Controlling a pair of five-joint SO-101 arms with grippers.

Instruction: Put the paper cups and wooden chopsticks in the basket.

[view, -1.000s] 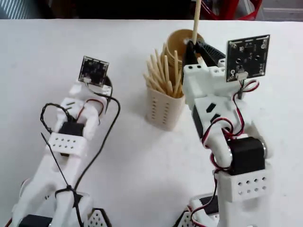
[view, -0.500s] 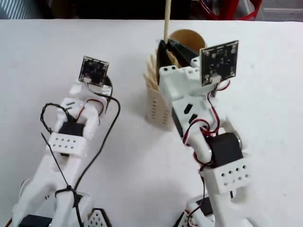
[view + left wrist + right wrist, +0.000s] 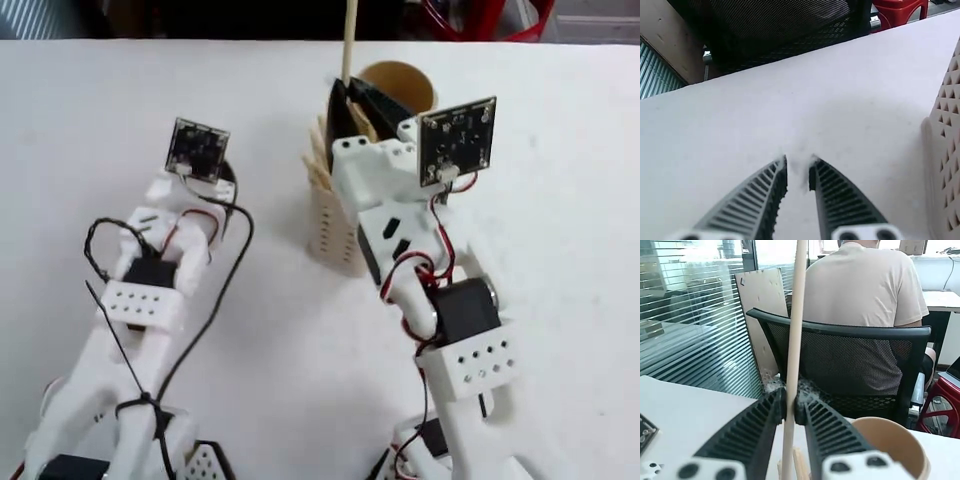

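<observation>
The right arm (image 3: 455, 320) is extended forward over the white table (image 3: 120, 100) and angled toward the left arm (image 3: 140, 290). The right gripper (image 3: 350, 95) is thereby placed above the perforated basket (image 3: 330, 235). A single wooden chopstick (image 3: 350, 40) is pinched between the fingertips and held upright; its upper end passes out of the high view. A bundle of chopsticks (image 3: 318, 160) is already standing in the basket. A paper cup (image 3: 405, 85) stands on the table just behind the basket and is partly covered by the gripper.

The left arm is folded low on its own side of the table, near the basket. The left gripper (image 3: 798, 162) is pointed down at the bare table. Its fingers are parted by a narrow gap, and nothing is held between them.

The clamping point is resolved in the right wrist view: the chopstick is gripped close to the fingertips. The basket's perforated wall is shown close beside the left gripper in the left wrist view.
</observation>
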